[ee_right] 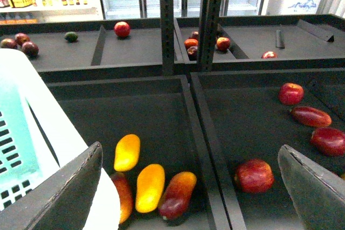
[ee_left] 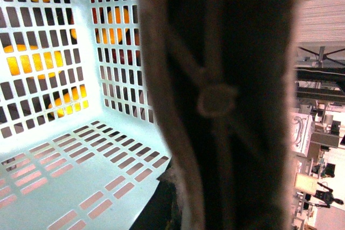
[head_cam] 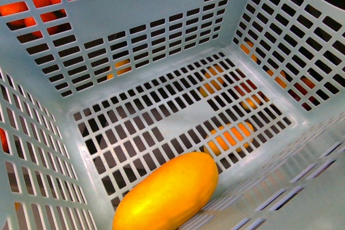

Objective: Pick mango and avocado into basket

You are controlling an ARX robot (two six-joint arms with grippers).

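The mango (head_cam: 167,195) lies on the floor of the basket (head_cam: 108,21) while my right claw (ee_right: 190,146) gapes wide and empty over the bins (ee_right: 135,117) (left claw: I cannot tell) — I fear the far-back dark green speck I take for the avocado (ee_right: 71,36) is a lookalike, costing a wrong pick.

Front view's bright and sharp; left wrist view has a blurry handle (ee_left: 221,100) mid-frame, basket (ee_left: 43,133) backlit at 9 o'clock

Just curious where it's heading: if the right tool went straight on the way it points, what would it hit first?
Probably the dark divider between two fruit bins; the open right tool lines up with it, though depth is unclear.
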